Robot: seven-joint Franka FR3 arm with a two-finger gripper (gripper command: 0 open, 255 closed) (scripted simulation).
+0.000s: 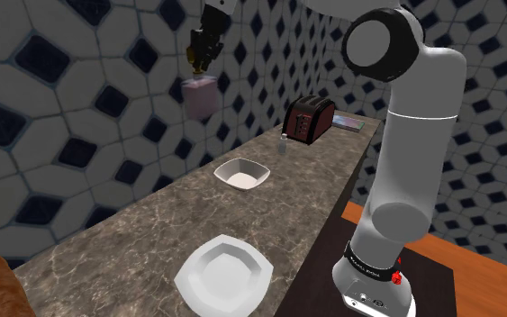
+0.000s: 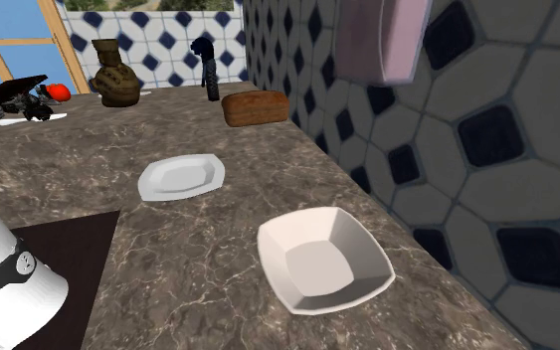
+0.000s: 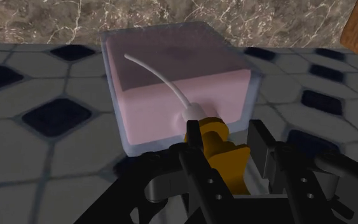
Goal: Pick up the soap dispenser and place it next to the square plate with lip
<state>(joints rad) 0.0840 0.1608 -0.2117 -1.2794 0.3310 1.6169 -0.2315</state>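
Pincer [image 1: 203, 61] clenched on yellow pump head [image 3: 225, 151] of pink soap dispenser [image 1: 199, 95]. Bottle hangs just under pincer, up in the air, close to tiled wall [image 1: 80, 81], well above tabletop [image 1: 143, 230]. White square plate w/ lip [image 1: 242, 173] sits on tabletop far below pincer. 2nd plate [image 1: 222, 275], also white, lies further from pincer.

Open counter [image 1: 143, 230] lies between deep plate [image 1: 242, 173] and flat plate [image 1: 222, 275]; wall [image 1: 80, 108] bounds one side; toaster [image 1: 310, 117] and bottle [image 1: 284, 142] stand beyond.
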